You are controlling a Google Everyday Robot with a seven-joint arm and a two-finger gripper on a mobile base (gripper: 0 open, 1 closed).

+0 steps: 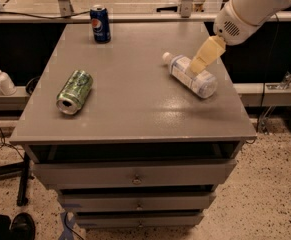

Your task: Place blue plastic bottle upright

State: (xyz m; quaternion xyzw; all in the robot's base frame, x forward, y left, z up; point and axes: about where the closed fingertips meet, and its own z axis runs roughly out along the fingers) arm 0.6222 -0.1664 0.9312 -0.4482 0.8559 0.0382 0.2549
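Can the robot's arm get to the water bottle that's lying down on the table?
Probably yes. The tool hangs right at the blue plastic bottle, which lies near one edge of the table, with nothing between them.

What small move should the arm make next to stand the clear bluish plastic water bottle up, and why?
Probably lower the gripper slightly onto the clear bluish plastic water bottle. It lies on its side on the grey table top, and the gripper hangs over its body.

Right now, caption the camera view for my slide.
Claw at the blue plastic bottle, which lies on its side on the table.
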